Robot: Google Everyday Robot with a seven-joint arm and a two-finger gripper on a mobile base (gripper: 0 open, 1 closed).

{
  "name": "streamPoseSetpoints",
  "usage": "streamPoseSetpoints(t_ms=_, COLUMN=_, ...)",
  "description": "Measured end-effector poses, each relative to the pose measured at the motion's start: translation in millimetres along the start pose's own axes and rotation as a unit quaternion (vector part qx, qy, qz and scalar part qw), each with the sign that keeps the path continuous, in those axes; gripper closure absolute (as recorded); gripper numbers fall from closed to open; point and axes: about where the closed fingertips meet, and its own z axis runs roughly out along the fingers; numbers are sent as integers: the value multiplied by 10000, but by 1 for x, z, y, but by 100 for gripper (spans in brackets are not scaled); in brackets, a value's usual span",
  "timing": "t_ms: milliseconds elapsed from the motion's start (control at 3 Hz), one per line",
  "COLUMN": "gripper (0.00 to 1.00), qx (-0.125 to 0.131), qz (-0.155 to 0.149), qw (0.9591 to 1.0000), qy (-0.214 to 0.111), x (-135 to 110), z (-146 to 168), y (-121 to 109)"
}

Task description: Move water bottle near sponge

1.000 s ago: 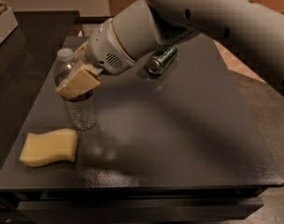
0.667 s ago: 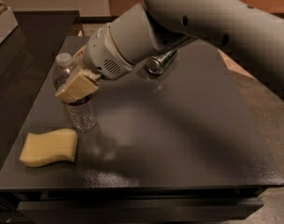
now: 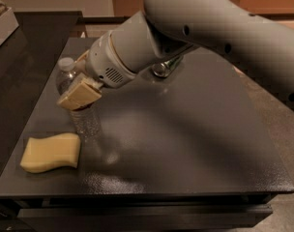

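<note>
The water bottle, clear with a white cap, stands upright near the left edge of the dark table. My gripper is open around the bottle's upper body. One beige finger pad is in front of the bottle and the other is behind it. The pale yellow sponge lies flat at the front left of the table, just left of and in front of the bottle's base, with a small gap between them. The bottle's label is hidden by the finger.
A metal can lies behind my arm near the table's far middle, mostly hidden. My large grey arm spans the upper right. A dark counter stands to the left, with a box corner at the top left.
My gripper and the bottle in it have moved slightly down and toward the front. The sponge has not moved.
</note>
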Motion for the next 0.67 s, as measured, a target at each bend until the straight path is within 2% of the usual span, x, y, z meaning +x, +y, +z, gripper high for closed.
streamPoseSetpoints(t_ms=333, gripper=0, qx=-4, qz=-22, qw=10000, qy=5, x=-2, z=0, y=2)
streamPoseSetpoints(t_ms=667, gripper=0, qx=-4, qz=-23, qw=10000, qy=6, x=-2, z=0, y=2)
